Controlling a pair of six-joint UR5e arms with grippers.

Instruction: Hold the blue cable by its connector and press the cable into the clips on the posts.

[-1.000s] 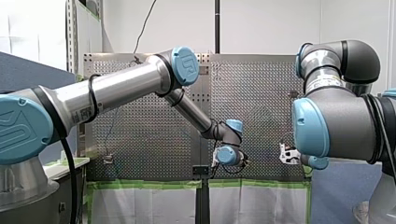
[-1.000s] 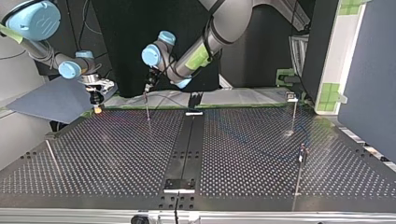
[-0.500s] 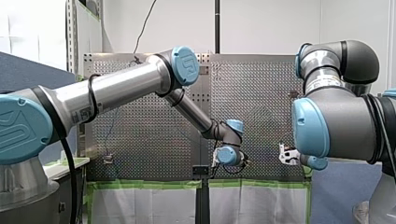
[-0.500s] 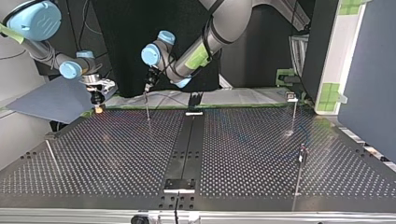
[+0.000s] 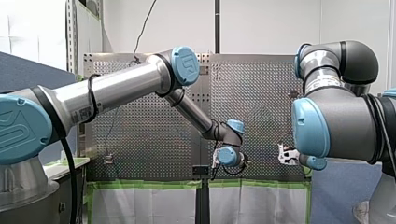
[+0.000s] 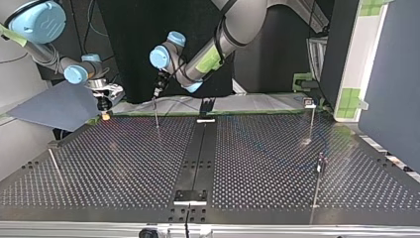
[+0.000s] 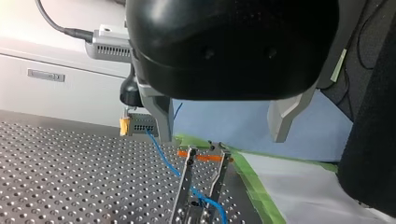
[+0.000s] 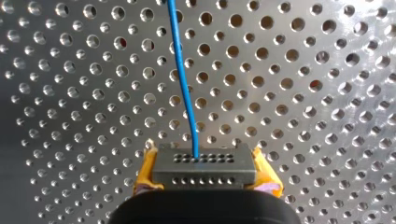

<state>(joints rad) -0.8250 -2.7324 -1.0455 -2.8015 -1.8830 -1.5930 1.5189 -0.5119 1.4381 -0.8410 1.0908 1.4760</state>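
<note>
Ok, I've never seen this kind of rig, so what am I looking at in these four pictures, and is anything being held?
Two robot arms work over a perforated table. The front view looks from behind them. The top view faces them from across the table, so their sides are swapped there. The other two cameras ride on the wrists. In the right wrist view, my right end effector is shut, yellow pads on a grey connector, and the blue cable leads away from it over the table. In the left wrist view, my left end effector is open with a forked post ahead of it. The cable runs down to that post; whether it sits in the clip I cannot tell. More thin posts stand elsewhere on the table.
</note>
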